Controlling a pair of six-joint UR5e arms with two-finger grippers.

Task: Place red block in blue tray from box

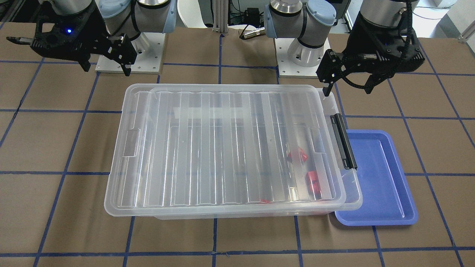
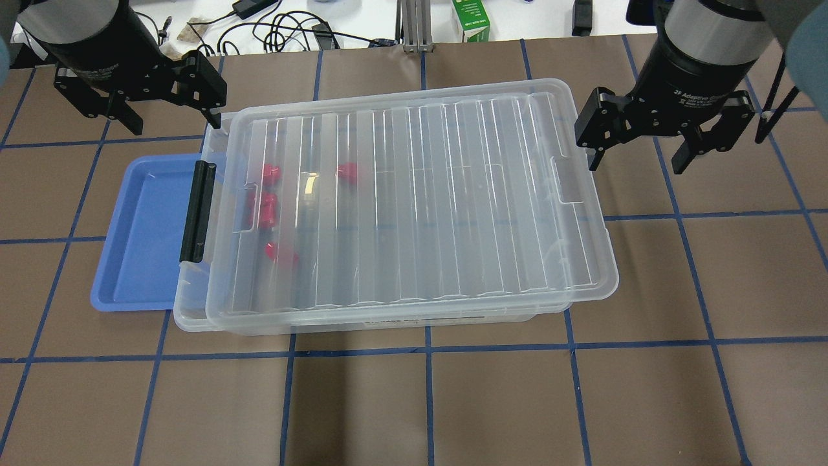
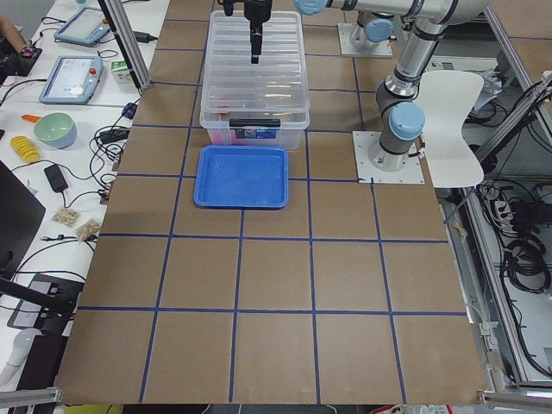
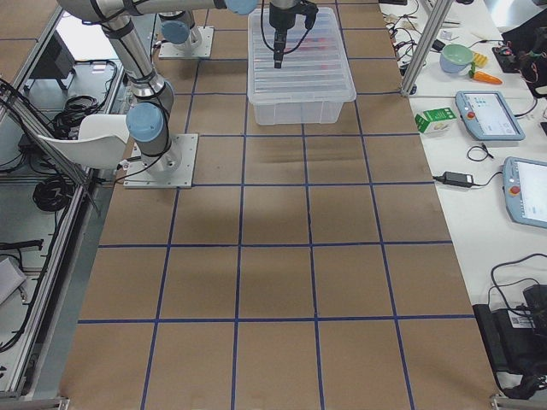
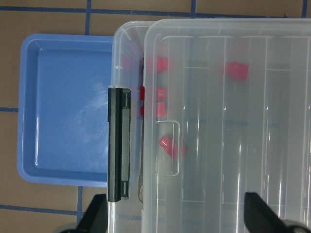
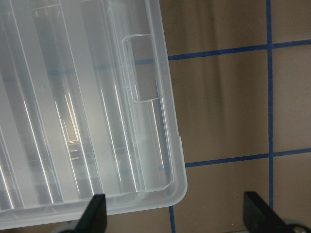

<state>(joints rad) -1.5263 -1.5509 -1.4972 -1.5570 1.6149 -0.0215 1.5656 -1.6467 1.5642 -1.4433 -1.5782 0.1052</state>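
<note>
The box (image 2: 420,194) is a clear bin whose ribbed lid lies askew on top, shifted away from the black latch bar (image 2: 197,210). Several red blocks (image 2: 266,208) show through the lid near the latch end, also in the front view (image 1: 298,154) and the left wrist view (image 5: 167,145). The blue tray (image 2: 142,226) lies empty against the latch end. My left gripper (image 2: 173,116) hangs open and empty high above the middle of the box's latch end. My right gripper (image 2: 637,162) hangs open and empty high above the middle of the opposite end.
The box and tray sit on a brown table with blue tape lines. Both arm bases (image 1: 302,52) stand behind the box. Cables and a green carton (image 2: 471,19) lie beyond the far edge.
</note>
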